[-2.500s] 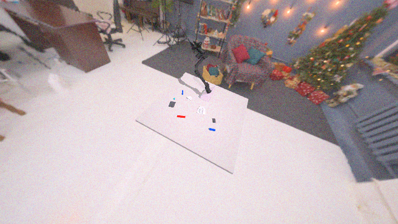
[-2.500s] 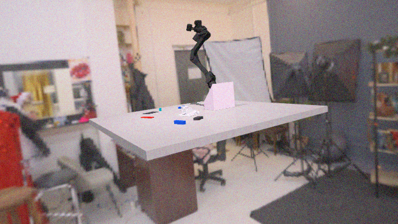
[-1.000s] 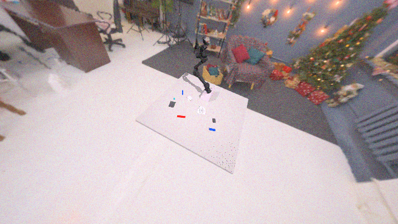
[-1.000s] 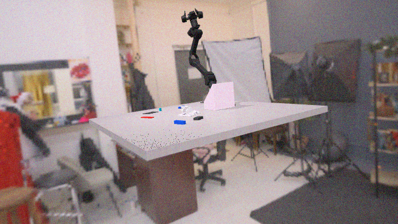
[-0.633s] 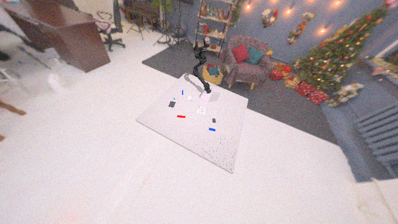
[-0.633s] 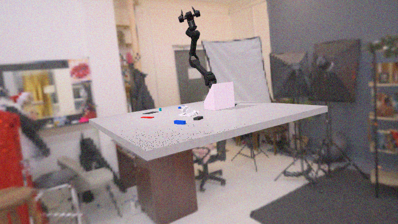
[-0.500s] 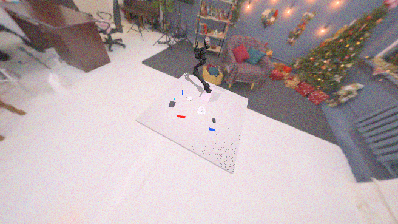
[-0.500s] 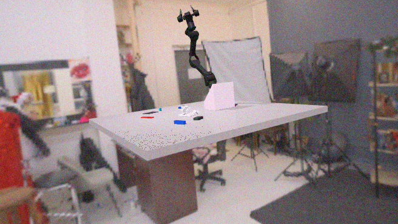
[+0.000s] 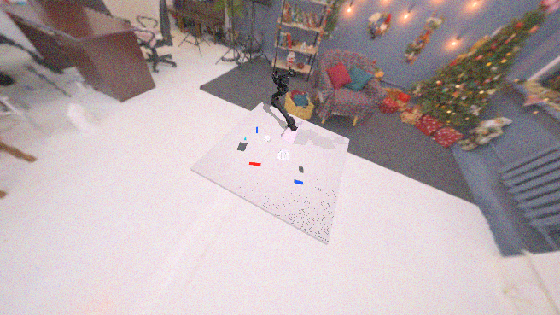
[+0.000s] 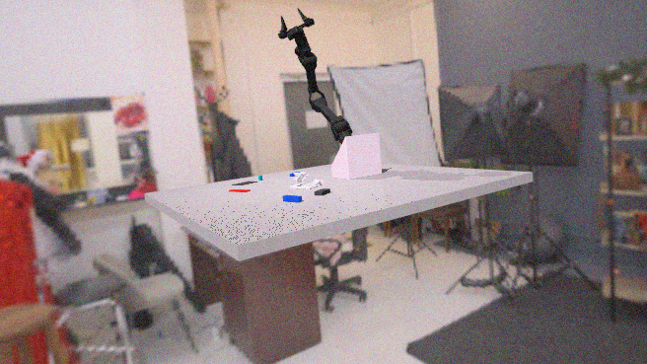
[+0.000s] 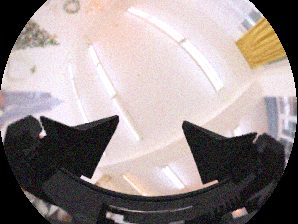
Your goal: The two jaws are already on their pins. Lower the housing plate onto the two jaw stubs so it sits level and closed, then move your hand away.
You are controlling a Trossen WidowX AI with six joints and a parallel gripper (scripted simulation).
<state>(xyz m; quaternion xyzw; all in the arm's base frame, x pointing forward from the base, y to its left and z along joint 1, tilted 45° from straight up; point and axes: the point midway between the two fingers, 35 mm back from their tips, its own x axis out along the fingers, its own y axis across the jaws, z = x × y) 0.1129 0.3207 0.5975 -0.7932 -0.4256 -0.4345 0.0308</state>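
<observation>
A white assembly (image 9: 283,154) (image 10: 312,184) with thin dark gaps lies near the middle of the table. The housing plate, jaws and stubs cannot be told apart at this size, nor whether the plate sits level and closed. A smaller white piece (image 9: 267,138) lies apart from it, towards the back left in the top view. My gripper (image 10: 291,14) (image 11: 150,121) is wide open and empty, raised high above the table and pointing up. The wrist view shows only the two black fingers against ceiling and lights; no part shows between them.
A pale pink block (image 9: 289,136) (image 10: 364,156) stands by the arm's base. On the table (image 9: 222,166) (image 10: 419,191) also lie a red bar (image 9: 254,164) (image 10: 240,190), blue blocks (image 9: 298,182) (image 10: 292,198), dark pieces (image 9: 242,146) (image 10: 323,191) and a small teal piece (image 9: 245,138) (image 10: 260,178).
</observation>
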